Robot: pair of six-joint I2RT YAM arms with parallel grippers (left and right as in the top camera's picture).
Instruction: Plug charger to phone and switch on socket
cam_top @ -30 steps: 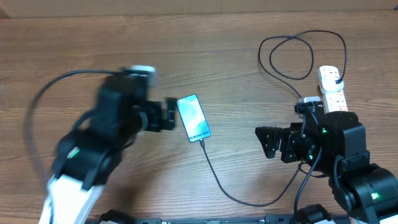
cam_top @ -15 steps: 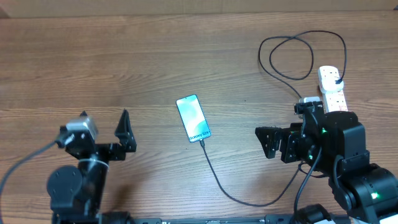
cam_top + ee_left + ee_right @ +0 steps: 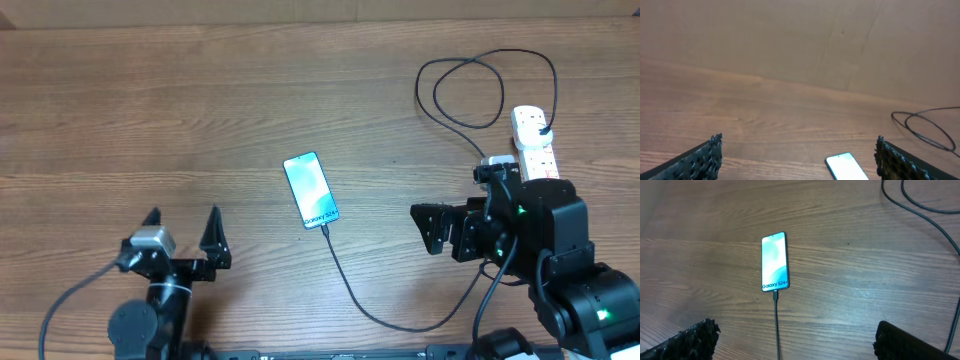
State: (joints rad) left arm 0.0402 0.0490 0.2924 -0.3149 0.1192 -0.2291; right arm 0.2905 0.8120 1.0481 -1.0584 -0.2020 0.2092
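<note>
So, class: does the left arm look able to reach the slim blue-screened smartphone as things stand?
Probably yes. The left pincer is open and empty, only bare wooden table lies between it and the slim blue-screened smartphone, and the thin black charger cable trails away from it.

Wooden table (image 3: 765,115) under a brown wall (image 3: 765,35). The left gripper (image 3: 799,160) has black fingers (image 3: 702,162) spread to both lower corners. A lit phone (image 3: 846,167) lies bottom centre, with a black cable (image 3: 893,117) loop at right.
</note>
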